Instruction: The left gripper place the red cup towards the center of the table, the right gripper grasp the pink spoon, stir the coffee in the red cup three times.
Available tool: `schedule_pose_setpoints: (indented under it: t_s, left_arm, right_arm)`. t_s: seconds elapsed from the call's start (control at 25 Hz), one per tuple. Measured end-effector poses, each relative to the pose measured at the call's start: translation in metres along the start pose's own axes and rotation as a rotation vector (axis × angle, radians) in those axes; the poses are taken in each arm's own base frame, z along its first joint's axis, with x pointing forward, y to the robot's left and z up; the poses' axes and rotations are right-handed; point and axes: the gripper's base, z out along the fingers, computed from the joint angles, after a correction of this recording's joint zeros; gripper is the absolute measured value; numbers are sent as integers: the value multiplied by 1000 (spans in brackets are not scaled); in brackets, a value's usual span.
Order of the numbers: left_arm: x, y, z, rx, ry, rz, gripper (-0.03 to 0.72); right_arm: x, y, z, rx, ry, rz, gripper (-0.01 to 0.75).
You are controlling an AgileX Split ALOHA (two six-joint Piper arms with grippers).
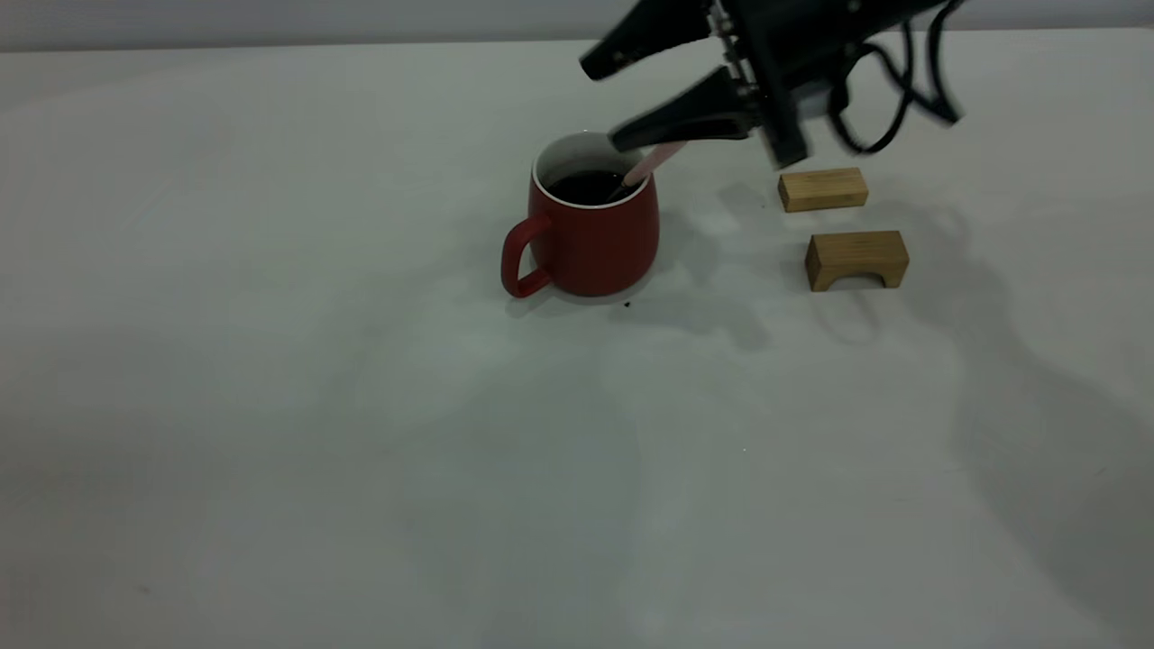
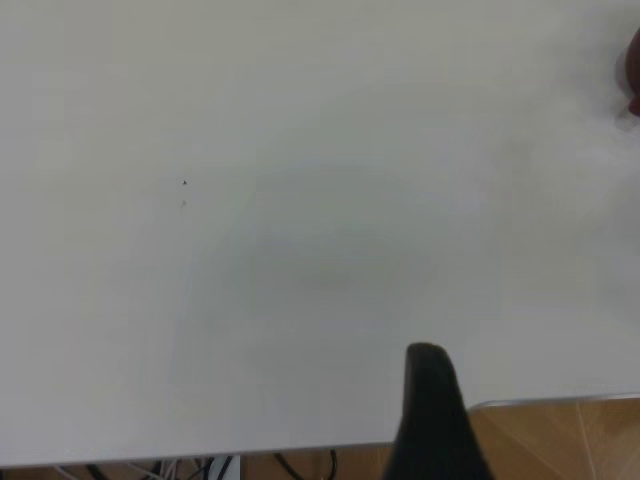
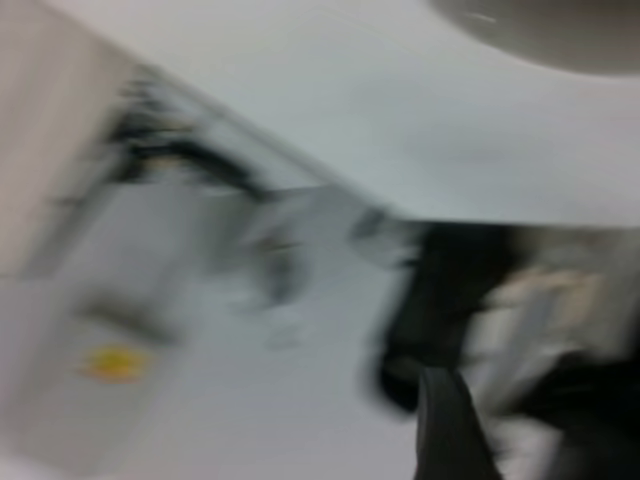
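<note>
The red cup is seen mid-surface; the pink spoon, judged light and slippery, leans inside, best pinched at its handle by the wide-open right gripper.

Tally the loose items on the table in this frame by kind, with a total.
Red cup: 1
Pink spoon, standing in the cup: 1
Wooden blocks, one plain and one arch-shaped: 2
Total: 4

Wooden blocks beside red cup
</note>
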Motion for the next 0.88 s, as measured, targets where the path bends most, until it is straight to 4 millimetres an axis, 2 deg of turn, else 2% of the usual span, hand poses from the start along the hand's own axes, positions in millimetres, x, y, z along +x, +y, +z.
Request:
schedule_pose_setpoints:
  t_s: [0.2, 0.32, 0.48, 0.6, 0.72, 0.88]
  left_arm:
    - [0, 0, 0, 0, 0, 0, 586]
    - [0, 0, 0, 0, 0, 0, 586]
    - [0, 0, 0, 0, 0, 0, 586]
    - [0, 0, 0, 0, 0, 0, 586]
    - [0, 0, 0, 0, 0, 0, 586]
    - [0, 0, 0, 0, 0, 0, 586]
  right_arm:
    - [31, 5, -34, 320, -98, -320, 431]
    - [50, 11, -64, 534, -186, -541, 386]
    - [85, 27, -105, 705, -312, -748, 328]
    - [123, 40, -143, 830, -440, -922, 289]
    - [163, 49, -174, 879, -553, -1026, 251]
    - [212, 54, -202, 852, -672, -1106, 231]
